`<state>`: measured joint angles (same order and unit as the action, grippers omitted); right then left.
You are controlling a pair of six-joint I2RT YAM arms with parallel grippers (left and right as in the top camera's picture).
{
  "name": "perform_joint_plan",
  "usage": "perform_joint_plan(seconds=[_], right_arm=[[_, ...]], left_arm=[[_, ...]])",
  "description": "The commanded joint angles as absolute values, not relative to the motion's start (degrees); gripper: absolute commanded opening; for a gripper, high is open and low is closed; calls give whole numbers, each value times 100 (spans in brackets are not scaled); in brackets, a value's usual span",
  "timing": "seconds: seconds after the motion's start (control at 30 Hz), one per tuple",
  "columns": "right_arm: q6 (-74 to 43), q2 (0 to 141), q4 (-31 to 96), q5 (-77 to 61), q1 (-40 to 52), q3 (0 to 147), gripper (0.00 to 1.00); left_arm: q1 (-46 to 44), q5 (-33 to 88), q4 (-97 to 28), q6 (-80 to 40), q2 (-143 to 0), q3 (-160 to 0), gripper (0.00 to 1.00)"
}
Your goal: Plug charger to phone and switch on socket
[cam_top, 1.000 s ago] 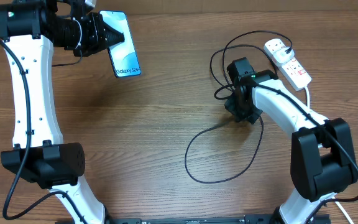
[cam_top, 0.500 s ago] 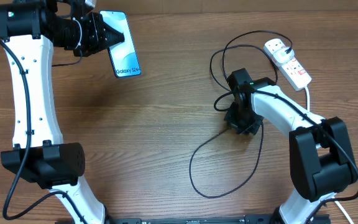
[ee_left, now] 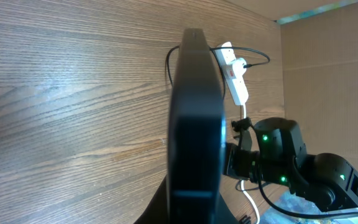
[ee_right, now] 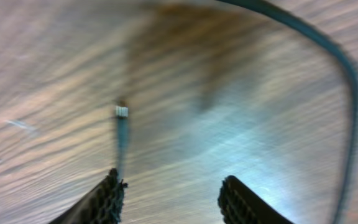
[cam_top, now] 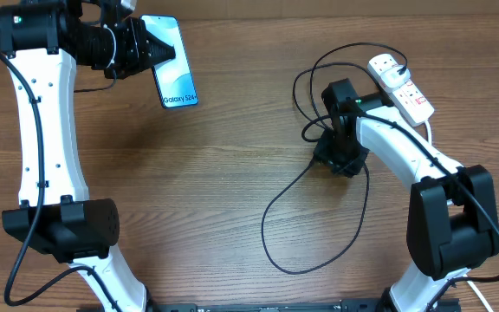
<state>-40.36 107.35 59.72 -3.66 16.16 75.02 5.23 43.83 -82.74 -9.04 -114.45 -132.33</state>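
Overhead view: left gripper (cam_top: 156, 52) is clamping the phone (cam_top: 173, 61) by its side near the far left corner of the desk (cam_top: 215, 173). Screen is lit, and the long axis is running from the far edge toward the near edge, slightly tilted. Right gripper (cam_top: 338, 160) is pointing down at the desk right of centre, in the middle of the charger (cam_top: 262, 230) loops. Socket (cam_top: 401, 87) is lying near the far right corner with the charger's plug sitting in it.

Left wrist view: phone is showing edge-on, filling the middle, held off the desk. Socket and right arm (ee_left: 278, 155) are sitting beyond it.

Right wrist view (blurred): fingers (ee_right: 107, 199) are standing apart with nothing between them. Connector tip (ee_right: 122, 112) is lying on the desk just ahead of one finger, its short cable end running back toward that finger.

Judgement: right gripper is the nearer one to the tip. It is needing a small sideways shift to straddle the cable end before pinching. Phone is sitting well apart, toward the far left.
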Motion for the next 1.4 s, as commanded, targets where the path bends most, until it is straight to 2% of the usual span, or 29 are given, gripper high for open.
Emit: perform_joint_plan(seconds=[0.0, 0.2, 0.47, 0.87, 0.97, 1.2, 1.37], right_arm=[[-4082, 10685, 5712, -902, 1682, 7618, 51], [-4982, 10685, 5356, 154, 2005, 7616, 50], [-5522, 10914, 5452, 646, 2368, 7616, 51], [-5553, 11498, 5389, 333, 2408, 7616, 50], [-5570, 11555, 5430, 287, 2410, 7616, 44], [-5599, 11614, 5424, 106, 2410, 7616, 19], [-5590, 11625, 5363, 82, 2410, 7616, 9]], left_arm=[[480, 4486, -8252, -908, -11410, -13246, 4], [480, 4484, -8256, -904, -11410, -13246, 4], [480, 4486, -8274, -904, -11410, -13246, 4], [480, 4482, -8318, -899, -11410, -13246, 4], [480, 4484, -8322, -902, -11410, -13246, 4], [480, 4484, -8326, -902, -11410, -13246, 4], [480, 4484, -8337, -902, -11410, -13246, 4]])
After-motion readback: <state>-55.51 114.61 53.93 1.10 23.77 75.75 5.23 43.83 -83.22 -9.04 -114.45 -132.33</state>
